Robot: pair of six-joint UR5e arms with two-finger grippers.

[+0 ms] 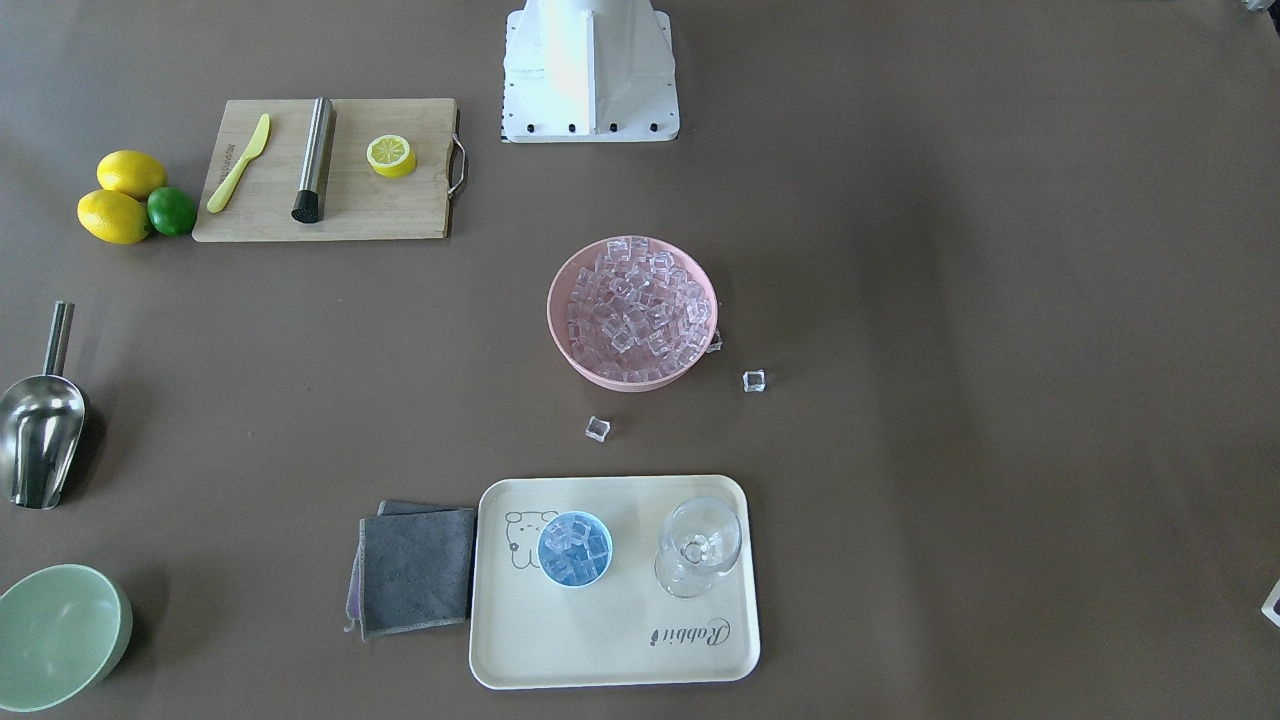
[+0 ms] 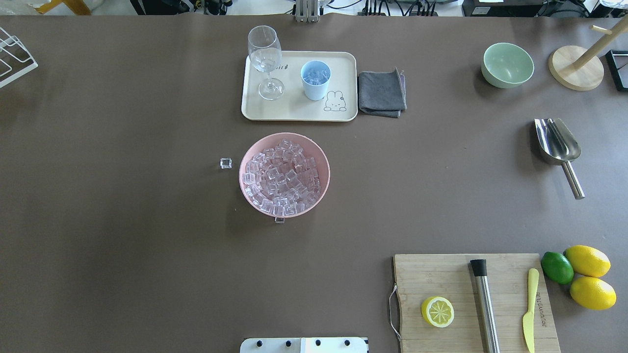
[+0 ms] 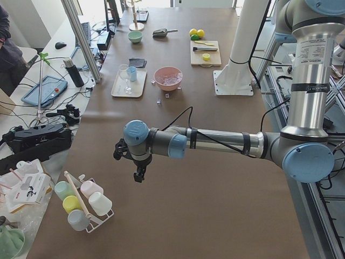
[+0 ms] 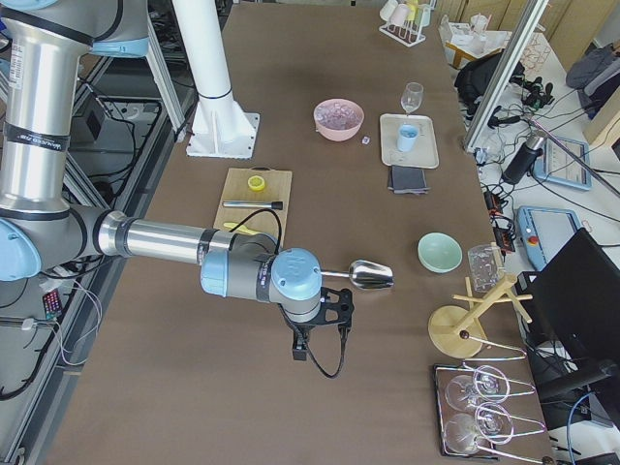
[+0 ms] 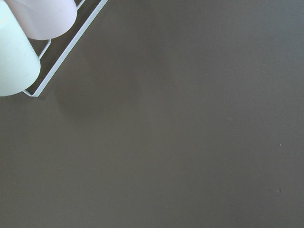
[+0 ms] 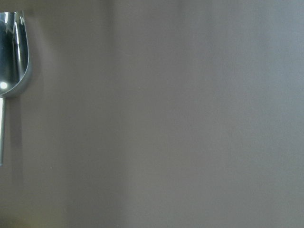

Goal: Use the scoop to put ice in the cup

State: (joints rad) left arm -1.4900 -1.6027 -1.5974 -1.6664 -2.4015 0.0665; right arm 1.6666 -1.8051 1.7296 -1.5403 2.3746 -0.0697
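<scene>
The ice (image 2: 282,179) fills a pink bowl (image 2: 320,152) at the table's middle, and a few loose cubes (image 1: 753,380) lie beside it. The light-blue cup (image 2: 315,80) stands on a cream tray (image 2: 294,110) and holds some ice cubes. The steel scoop (image 2: 557,142) lies on the table at the robot's right, and its bowl shows in the right wrist view (image 6: 14,52). My left gripper (image 3: 139,174) hangs over the table's left end. My right gripper (image 4: 300,349) hangs over the right end, near the scoop (image 4: 371,275). I cannot tell whether either is open or shut.
A stemmed glass (image 2: 265,59) shares the tray, with a grey cloth (image 2: 381,93) beside it. A green bowl (image 2: 508,63) stands beyond the scoop. A cutting board (image 2: 473,301) holds a half lemon, a steel rod and a yellow knife. A rack of cups (image 3: 81,202) stands near my left gripper.
</scene>
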